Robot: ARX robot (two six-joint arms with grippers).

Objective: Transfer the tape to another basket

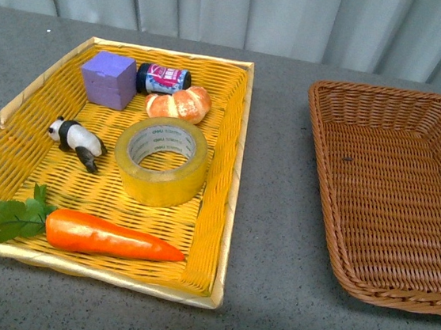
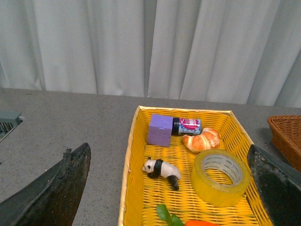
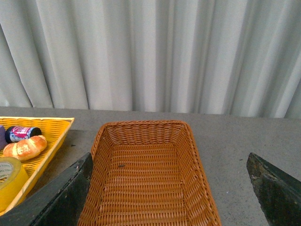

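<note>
The tape (image 1: 162, 160), a wide yellowish roll with a white printed core, lies flat in the middle of the bright yellow tray (image 1: 215, 212). It also shows in the left wrist view (image 2: 219, 177) and partly in the right wrist view (image 3: 10, 181). The reddish-brown wicker basket (image 1: 334, 218) stands empty to the right; it also shows in the right wrist view (image 3: 188, 155). Neither gripper shows in the front view. My left gripper (image 2: 171, 188) is open, back from and above the tray. My right gripper (image 3: 171, 188) is open, back from and above the basket.
In the yellow tray lie a purple cube (image 1: 108, 79), a small dark can (image 1: 163, 79), a croissant (image 1: 179, 103), a panda figure (image 1: 77, 141) and a carrot with green leaves (image 1: 109, 237). A grey curtain hangs behind the grey table.
</note>
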